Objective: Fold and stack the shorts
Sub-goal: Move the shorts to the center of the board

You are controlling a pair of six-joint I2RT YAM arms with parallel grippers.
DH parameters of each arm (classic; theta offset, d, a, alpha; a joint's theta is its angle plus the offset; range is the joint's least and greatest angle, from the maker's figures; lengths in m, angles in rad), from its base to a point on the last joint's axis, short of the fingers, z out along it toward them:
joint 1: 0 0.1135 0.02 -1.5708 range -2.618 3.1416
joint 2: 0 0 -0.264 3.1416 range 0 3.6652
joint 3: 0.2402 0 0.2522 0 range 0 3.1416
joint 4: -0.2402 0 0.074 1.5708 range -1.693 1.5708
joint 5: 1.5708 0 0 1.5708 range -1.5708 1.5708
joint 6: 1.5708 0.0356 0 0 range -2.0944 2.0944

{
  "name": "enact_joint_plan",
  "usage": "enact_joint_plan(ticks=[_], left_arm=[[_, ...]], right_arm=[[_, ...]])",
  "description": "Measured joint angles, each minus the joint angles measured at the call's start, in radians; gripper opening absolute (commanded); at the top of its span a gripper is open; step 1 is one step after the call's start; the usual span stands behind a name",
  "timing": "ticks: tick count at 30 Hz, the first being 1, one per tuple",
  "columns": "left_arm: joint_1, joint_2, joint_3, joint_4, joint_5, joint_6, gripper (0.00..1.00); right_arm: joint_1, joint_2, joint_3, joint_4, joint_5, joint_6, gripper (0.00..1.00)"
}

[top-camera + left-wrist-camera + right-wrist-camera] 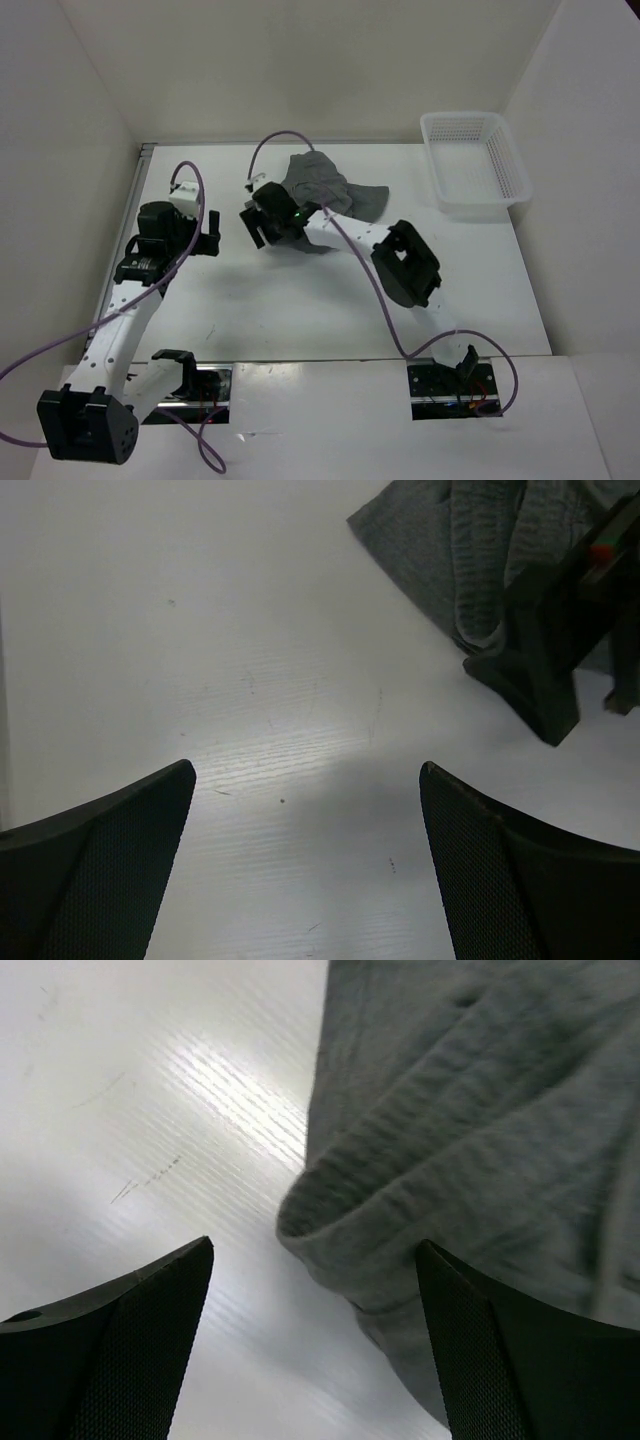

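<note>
On the table [300, 315], the shorts [322, 182] lie far centre, with the basket [480, 208] to their right.

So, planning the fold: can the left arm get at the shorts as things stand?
Probably yes: the left tool is open, only table lies between it and the shorts, though the right tool crowds that edge.

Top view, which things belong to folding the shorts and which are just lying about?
For the job: shorts; right gripper, open at their edge; left gripper, open, apart from them.
Lying about: basket, at the far right.
</note>
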Motion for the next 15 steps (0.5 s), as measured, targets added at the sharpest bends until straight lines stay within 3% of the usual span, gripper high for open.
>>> enact_joint_plan(ticks=[3, 6, 7, 8, 11, 15], left_arm=[[0.030, -0.018, -0.008, 0.000, -0.014, 0.000, 1.00], [0.047, -0.026, -0.011, 0.000, -0.023, 0.000, 1.00], [0.049, -0.028, -0.011, 0.000, -0.023, 0.000, 1.00], [0.049, -0.030, -0.012, 0.000, -0.023, 0.000, 1.00], [0.049, -0.030, -0.012, 0.000, -0.023, 0.000, 1.00], [0.049, -0.030, -0.012, 0.000, -0.022, 0.000, 1.00]], right_arm=[[0.041, 0.121, 0.085, -0.039, 0.045, 0.007, 0.84], [0.055, 0.218, 0.166, -0.078, 0.115, 0.014, 0.41], [0.053, 0.231, 0.174, -0.087, 0.141, 0.018, 0.14], [0.050, 0.234, 0.175, -0.091, 0.164, 0.024, 0.06], [0.047, 0.199, 0.144, -0.082, 0.193, 0.043, 0.00], [0.046, 0.000, -0.119, -0.079, 0.175, 0.035, 0.00]])
